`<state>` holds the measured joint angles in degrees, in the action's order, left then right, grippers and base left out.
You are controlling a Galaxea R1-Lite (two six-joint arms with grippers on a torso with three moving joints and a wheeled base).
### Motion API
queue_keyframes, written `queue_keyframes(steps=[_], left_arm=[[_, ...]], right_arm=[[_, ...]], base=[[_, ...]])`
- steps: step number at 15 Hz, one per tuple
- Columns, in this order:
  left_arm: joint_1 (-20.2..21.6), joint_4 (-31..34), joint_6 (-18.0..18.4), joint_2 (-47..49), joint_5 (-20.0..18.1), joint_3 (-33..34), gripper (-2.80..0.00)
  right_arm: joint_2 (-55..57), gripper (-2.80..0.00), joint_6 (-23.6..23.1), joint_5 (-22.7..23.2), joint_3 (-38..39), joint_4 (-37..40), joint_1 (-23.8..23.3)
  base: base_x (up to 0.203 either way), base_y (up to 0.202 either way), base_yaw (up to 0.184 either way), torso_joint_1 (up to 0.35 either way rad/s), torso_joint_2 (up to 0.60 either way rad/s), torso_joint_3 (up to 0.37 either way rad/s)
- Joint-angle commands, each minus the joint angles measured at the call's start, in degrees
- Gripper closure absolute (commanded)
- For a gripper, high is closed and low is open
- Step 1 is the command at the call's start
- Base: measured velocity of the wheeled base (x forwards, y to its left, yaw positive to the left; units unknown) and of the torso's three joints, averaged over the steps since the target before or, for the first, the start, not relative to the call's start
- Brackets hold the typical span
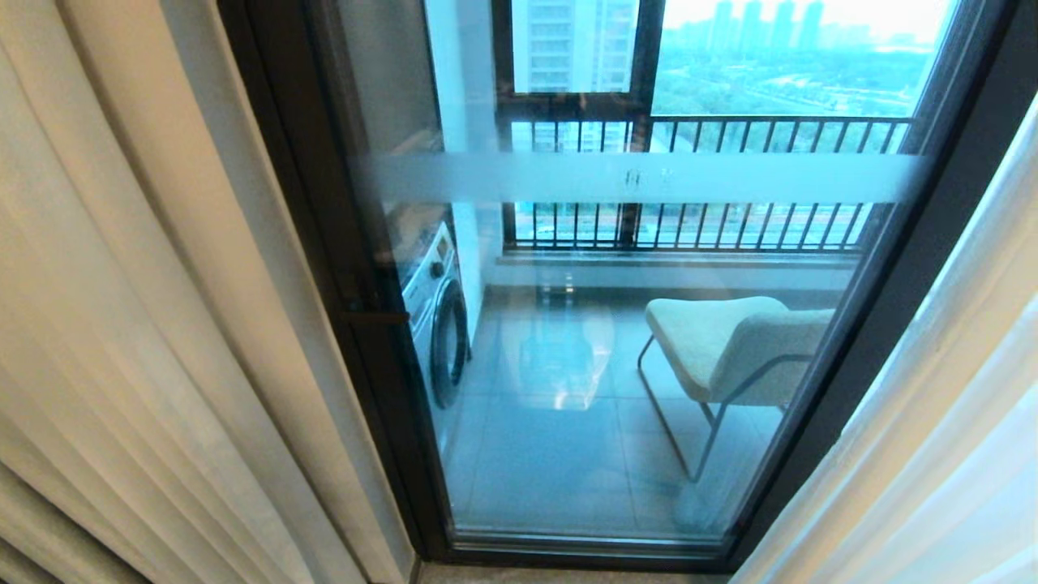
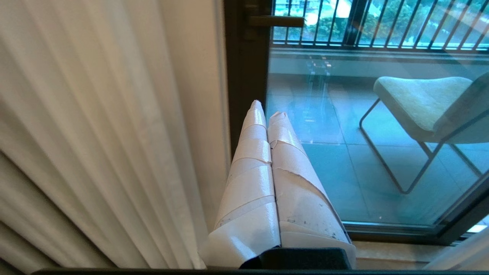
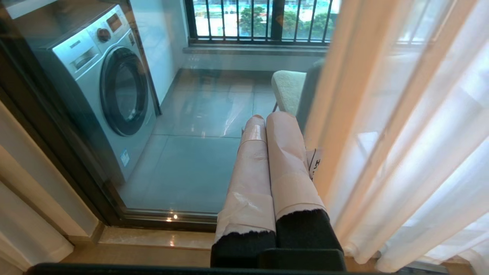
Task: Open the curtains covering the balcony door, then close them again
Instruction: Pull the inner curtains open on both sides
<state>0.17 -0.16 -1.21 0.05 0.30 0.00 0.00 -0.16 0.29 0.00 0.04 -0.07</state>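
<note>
Behind the glass of the balcony door [image 1: 616, 341] a tiled balcony is seen. The curtains [image 1: 146, 324] hang vertically at both sides; the left gripper [image 2: 263, 109], pressed together and empty, is just right of the beige drape, while the right gripper [image 3: 267, 118], also pressed together and empty, is just left of the white sheer [image 3: 412, 133].

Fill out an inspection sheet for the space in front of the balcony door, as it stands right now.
Surface: tiled balcony floor behind the glass; pale sill strip on the near side.
Job's things: cream drape gathered at the left, white sheer at the right; balcony door uncovered between them, glass closed.
Clutter: washing machine and cushioned chair on the balcony.
Grippers: left gripper shut, empty, beside the drape; right gripper shut, empty, beside the sheer.
Cables: nothing seen.
Surroundings: black railing, trees and towers beyond.
</note>
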Motion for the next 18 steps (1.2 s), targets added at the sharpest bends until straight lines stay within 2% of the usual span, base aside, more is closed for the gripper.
queue_keyframes(steps=[1,18], left_arm=[[0.01,-0.02,-0.02,-0.05,0.05,0.0,0.0],[0.01,-0.02,-0.02,-0.04,0.05,0.0,0.0]], right_arm=[[0.0,0.0,-0.02,0.06,0.0,-0.04,-0.01],[0.0,0.0,-0.02,-0.03,0.0,-0.04,-0.01]], base=[[0.0,-0.196,-0.003,0.002,0.0,0.002],[0.0,-0.19,0.001,0.003,0.0,0.003]])
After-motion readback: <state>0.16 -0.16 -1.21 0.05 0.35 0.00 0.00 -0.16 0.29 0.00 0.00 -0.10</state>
